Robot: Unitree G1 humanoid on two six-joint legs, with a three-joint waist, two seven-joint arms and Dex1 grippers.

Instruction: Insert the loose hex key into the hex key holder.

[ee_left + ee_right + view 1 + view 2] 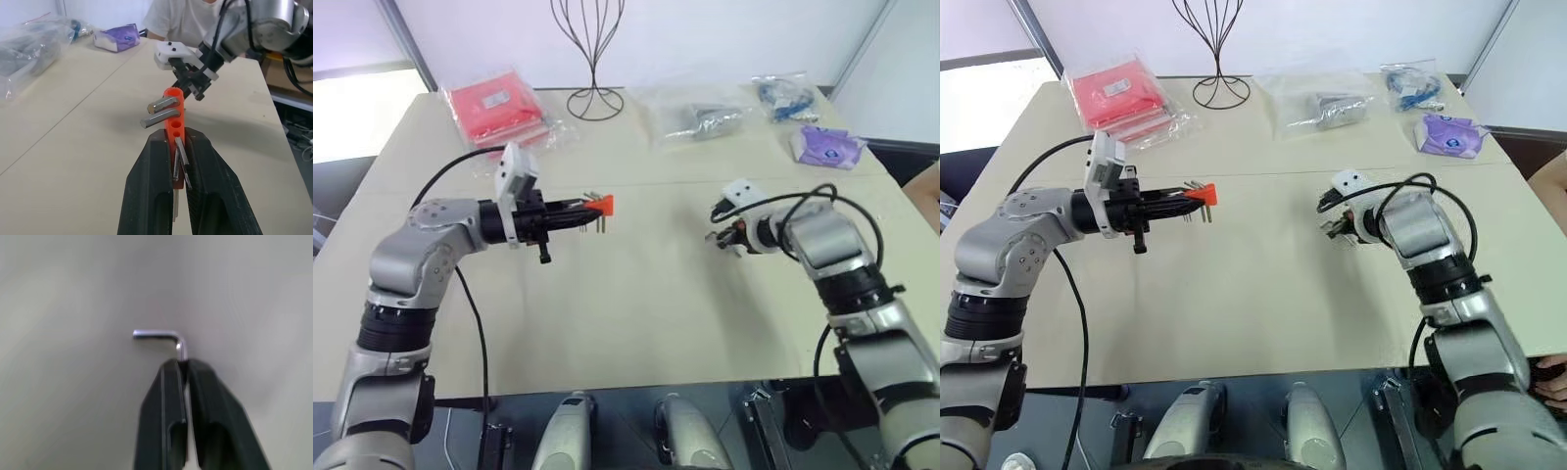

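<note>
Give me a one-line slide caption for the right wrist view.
Right gripper shut on the loose hex key, bent end protruding past its fingertips above the beige table.

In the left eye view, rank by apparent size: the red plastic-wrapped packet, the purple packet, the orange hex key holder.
1. Red plastic-wrapped packet, clearly largest.
2. Purple packet.
3. Orange hex key holder, smallest, though it sits nearer the camera than both packets.
</note>
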